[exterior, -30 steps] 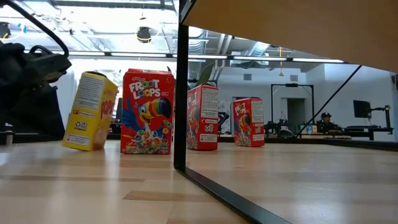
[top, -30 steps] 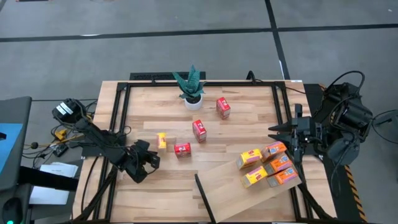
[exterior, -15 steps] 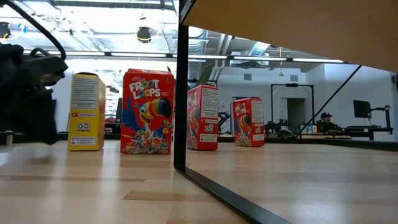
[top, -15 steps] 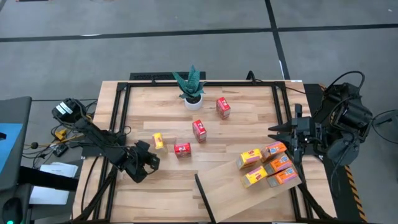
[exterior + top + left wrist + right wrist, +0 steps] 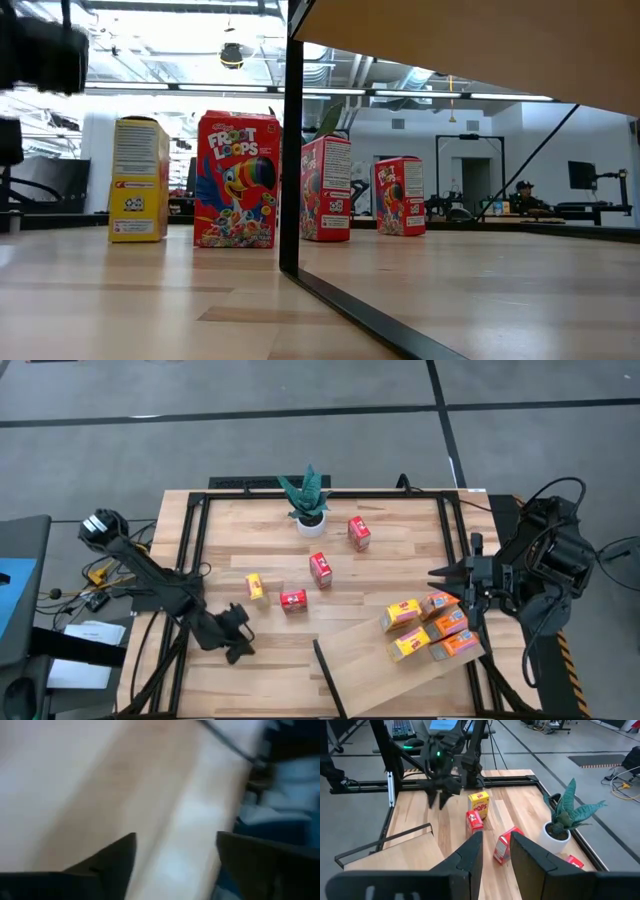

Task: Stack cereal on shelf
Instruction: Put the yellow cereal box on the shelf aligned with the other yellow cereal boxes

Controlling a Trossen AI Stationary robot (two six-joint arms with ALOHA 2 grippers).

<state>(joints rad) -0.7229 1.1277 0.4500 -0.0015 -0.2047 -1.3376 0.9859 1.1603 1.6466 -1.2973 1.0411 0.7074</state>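
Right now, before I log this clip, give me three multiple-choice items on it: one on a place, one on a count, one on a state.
1. Where is the yellow box?
A. On the shelf
B. On the table, left of the red boxes
C. In the left gripper

2. How many cereal boxes lie on the shelf?
A. Two
B. Five
C. Seven

3. How is the left gripper?
A. Open, holding nothing
B. Shut on a red box
C. Shut on the plant

Key: 1 B, it stands upright on the table, apart from the gripper. 2 B, the high view shows five orange and yellow boxes on the board. 3 A, the left wrist view shows its fingers spread over bare wood.
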